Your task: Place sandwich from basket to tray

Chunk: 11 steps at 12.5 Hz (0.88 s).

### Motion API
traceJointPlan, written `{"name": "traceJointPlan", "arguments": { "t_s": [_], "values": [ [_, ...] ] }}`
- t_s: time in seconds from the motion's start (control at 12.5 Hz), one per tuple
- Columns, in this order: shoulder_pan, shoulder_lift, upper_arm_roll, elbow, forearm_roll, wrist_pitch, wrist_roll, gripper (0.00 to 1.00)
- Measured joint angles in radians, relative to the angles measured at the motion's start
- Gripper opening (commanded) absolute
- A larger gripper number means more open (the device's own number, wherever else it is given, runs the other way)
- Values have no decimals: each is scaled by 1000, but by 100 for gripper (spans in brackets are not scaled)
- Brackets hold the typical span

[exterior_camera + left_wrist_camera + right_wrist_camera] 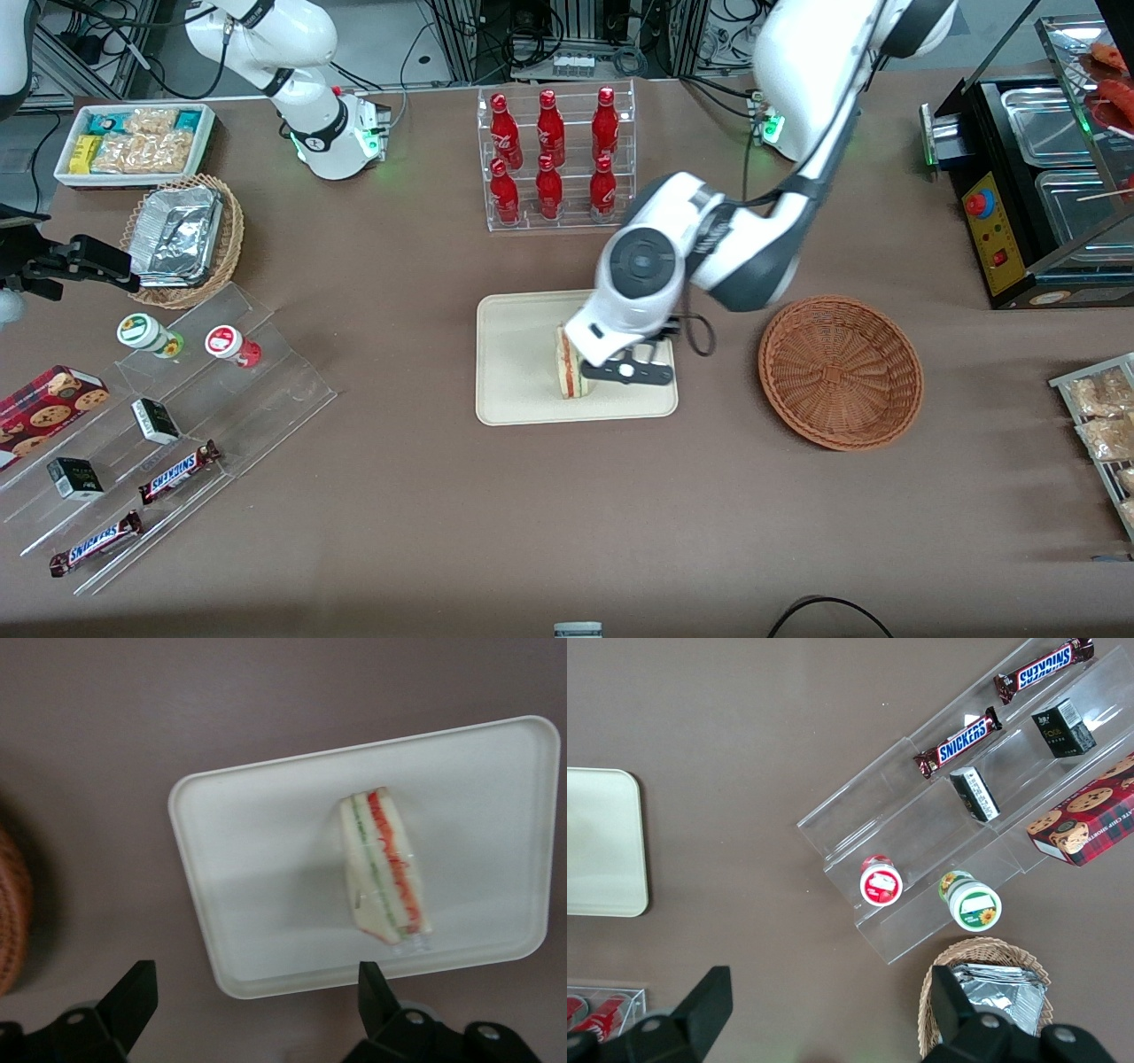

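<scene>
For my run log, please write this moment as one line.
sandwich: on tray, released | basket: empty | gripper: above tray, jaws open, holding nothing | step: placement looks done

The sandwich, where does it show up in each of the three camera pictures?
Front view: the sandwich stands on the tray, beside the gripper.
Left wrist view: the sandwich sits on the tray, apart from the open gripper.
Right wrist view: not in it; only a tray corner.
Shared landmark: the tray.
</scene>
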Motion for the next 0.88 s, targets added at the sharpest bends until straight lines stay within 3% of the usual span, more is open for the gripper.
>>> {"name": "traceJointPlan", "arguments": {
  "t_s": [0.48, 0.88],
  "values": [
    [210, -208, 7, -221, 7, -62, 326, 100],
    [317, -358, 9, -362, 18, -62, 441, 100]
  ]
}}
